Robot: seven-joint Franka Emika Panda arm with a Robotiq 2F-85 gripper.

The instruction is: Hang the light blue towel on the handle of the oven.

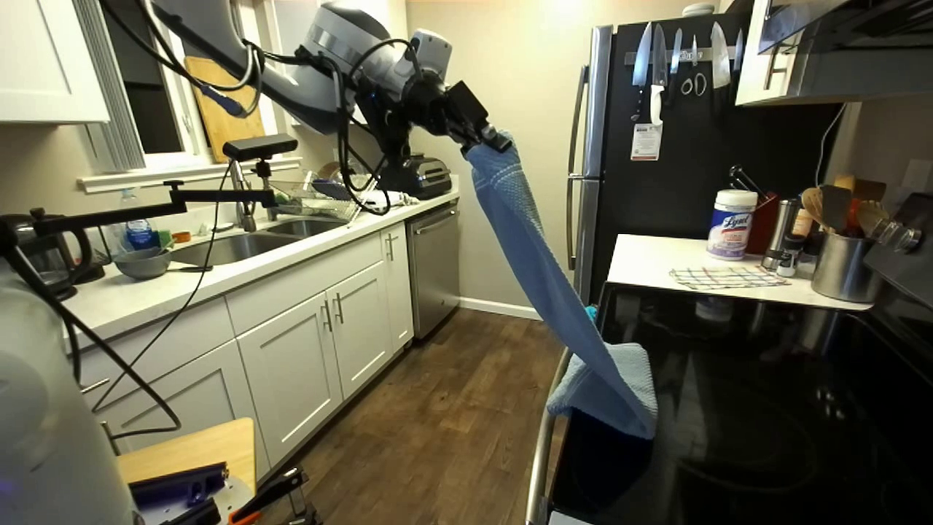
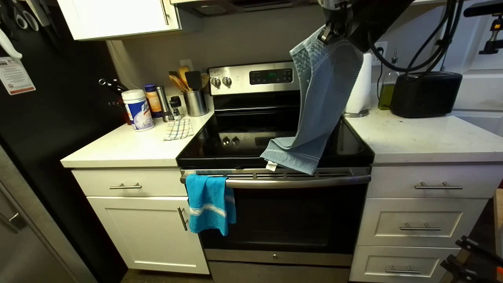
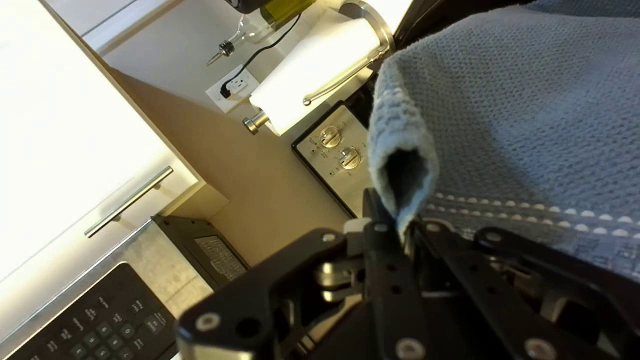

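The light blue towel (image 1: 528, 240) hangs in a long slanting strip from my gripper (image 1: 487, 142); it also shows in an exterior view (image 2: 328, 90) and the wrist view (image 3: 510, 100). My gripper (image 3: 404, 227) is shut on the towel's upper edge, high above the floor in front of the stove. The towel's lower end is folded on the front edge of the black stovetop (image 2: 243, 147), with a white tag at its corner. The steel oven handle (image 2: 298, 182) runs just below that end; it also shows in an exterior view (image 1: 540, 456). I cannot tell whether towel and handle touch.
A bright blue towel (image 2: 210, 204) hangs on the handle's end near the fridge (image 1: 700, 175). A wipes canister (image 1: 731, 224) and a utensil holder (image 1: 845, 266) stand beside the stove. A paper towel roll (image 2: 359, 88) and black toaster (image 2: 426, 94) stand on the opposite counter.
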